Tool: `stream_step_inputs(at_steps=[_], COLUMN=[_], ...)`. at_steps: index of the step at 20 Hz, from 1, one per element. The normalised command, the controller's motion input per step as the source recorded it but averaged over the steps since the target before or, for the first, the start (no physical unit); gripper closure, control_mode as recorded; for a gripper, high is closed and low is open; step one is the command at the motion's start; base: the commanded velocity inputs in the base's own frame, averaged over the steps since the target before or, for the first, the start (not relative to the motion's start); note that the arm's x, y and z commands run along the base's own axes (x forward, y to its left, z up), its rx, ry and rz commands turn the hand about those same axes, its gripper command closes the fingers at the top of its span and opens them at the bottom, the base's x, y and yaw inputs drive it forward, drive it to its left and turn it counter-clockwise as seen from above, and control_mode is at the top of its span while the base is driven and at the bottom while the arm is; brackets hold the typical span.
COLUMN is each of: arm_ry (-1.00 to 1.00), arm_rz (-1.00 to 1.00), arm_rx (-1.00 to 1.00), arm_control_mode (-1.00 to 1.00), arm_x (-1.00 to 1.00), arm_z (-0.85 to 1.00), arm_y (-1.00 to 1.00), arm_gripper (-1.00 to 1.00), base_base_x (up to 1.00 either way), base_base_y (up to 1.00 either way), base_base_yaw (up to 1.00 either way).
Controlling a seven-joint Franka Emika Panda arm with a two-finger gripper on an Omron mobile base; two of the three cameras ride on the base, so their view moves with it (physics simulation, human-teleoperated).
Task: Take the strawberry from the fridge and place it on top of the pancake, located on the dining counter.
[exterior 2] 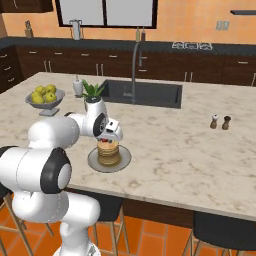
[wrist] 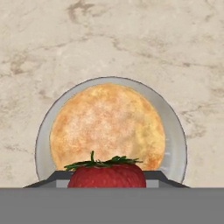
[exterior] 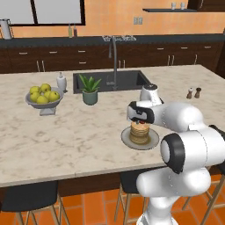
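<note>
Gripper [exterior: 140, 119] pinching strawberry [wrist: 107, 176] just above pancake [wrist: 107, 127], 6 o'clock edge; fetch done, release left.

No legible text, label, brand, number or sign appears on any surface. The dining counter [exterior: 66, 136] carries plain marbling only. The two small shakers [exterior 2: 220, 122] and the white dispenser bottle [exterior: 61, 81] bear no markings that can be read (both are too small to resolve fine print). The bottles on the wall counter [exterior: 72, 31] are likewise unreadable.
</note>
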Motion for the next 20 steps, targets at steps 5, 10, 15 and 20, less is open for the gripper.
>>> stream_step_inputs(at_steps=[5,10,15,20], arm_ry=[0.00,0.00,0.00,0.00], arm_rz=[0.00,0.00,0.00,0.00], arm_rx=[0.00,0.00,0.00,0.00], arm_control_mode=[-1.00,-1.00,-1.00,-1.00], arm_x=[0.00,0.00,0.00,0.00], arm_z=[-0.37,-0.24,-0.01,0.00], arm_y=[0.06,-0.03,-0.04,0.00], arm_gripper=[1.00,1.00,1.00,-1.00], base_base_x=[0.00,0.00,0.00,0.00], base_base_y=[0.00,0.00,0.00,0.00], base_base_yaw=[0.00,0.00,0.00,0.00])
